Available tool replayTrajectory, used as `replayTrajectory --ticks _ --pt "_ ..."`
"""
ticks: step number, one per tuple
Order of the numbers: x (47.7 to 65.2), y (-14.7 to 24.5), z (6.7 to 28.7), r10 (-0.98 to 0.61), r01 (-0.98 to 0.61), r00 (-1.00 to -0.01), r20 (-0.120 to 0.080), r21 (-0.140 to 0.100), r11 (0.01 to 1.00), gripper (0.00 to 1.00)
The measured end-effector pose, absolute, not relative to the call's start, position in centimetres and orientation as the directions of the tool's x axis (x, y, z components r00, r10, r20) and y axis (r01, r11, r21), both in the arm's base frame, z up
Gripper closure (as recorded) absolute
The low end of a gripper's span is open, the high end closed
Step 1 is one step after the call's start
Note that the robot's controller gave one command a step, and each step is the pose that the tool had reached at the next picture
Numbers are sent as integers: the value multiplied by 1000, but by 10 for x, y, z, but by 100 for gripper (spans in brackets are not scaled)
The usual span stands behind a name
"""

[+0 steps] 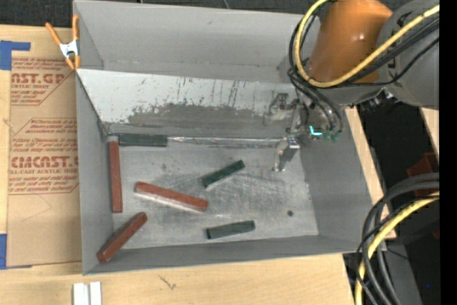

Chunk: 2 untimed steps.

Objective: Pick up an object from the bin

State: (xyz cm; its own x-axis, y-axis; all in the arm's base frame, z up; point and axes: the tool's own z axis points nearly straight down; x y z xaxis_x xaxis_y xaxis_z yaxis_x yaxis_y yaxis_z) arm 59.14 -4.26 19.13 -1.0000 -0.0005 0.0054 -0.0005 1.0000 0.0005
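Note:
My gripper point(287, 148) hangs over the right part of the bin floor, near the back wall, with nothing seen in it. The nearest loose thing is a short dark green bar point(223, 173), lying tilted just to its left and a little lower. Another dark green bar point(230, 229) lies near the bin's front edge, below the gripper. A longer red bar point(171, 197) lies slanted in the middle of the floor.
A red bar point(114, 176) lies along the left wall and a red-brown bar point(122, 236) sits in the front left corner. A dark green bar point(143, 141) rests against the foot of the back wall. The arm with its orange cover and yellow cables stands over the bin's right rim.

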Motion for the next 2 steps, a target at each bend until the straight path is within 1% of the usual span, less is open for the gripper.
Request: replayTrajectory --ticks 1,2 --pt "593 -42 196 -1 -1 -1000 -2 0 1000 0" --pt "576 -21 128 9 9 -1000 -6 1 1000 0"
